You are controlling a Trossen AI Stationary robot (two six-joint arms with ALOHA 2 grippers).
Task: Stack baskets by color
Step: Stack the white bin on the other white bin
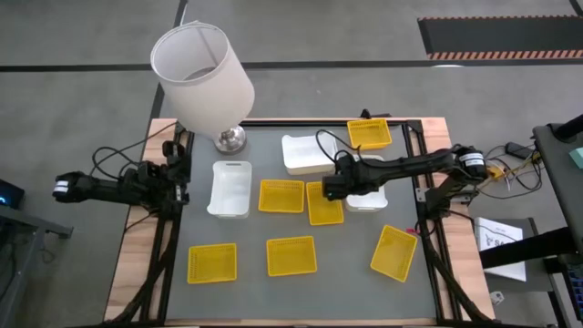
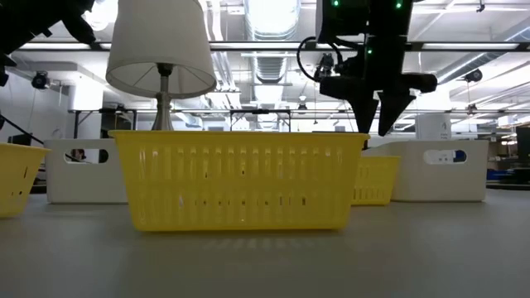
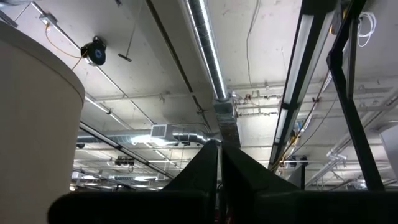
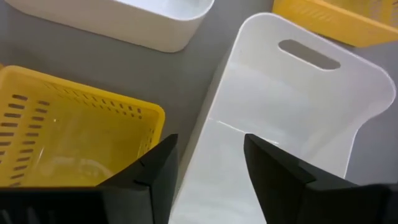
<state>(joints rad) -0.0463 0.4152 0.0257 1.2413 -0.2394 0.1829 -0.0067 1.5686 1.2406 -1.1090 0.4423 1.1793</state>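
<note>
White basket wall between spread right fingers — yellow basket beside

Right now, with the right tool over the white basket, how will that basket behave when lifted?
The white basket looks like thin moulded plastic, so probably light and fairly stiff. Its smooth glossy walls may slip between the open right tool. Gripped at one wall, it will likely tilt.

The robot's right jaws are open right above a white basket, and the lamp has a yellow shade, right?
Not quite. The lamp's shade is white, not yellow, as the high view shows. The rest holds: the right gripper hangs with open jaws over the edge of a white basket, next to a yellow basket.
</note>
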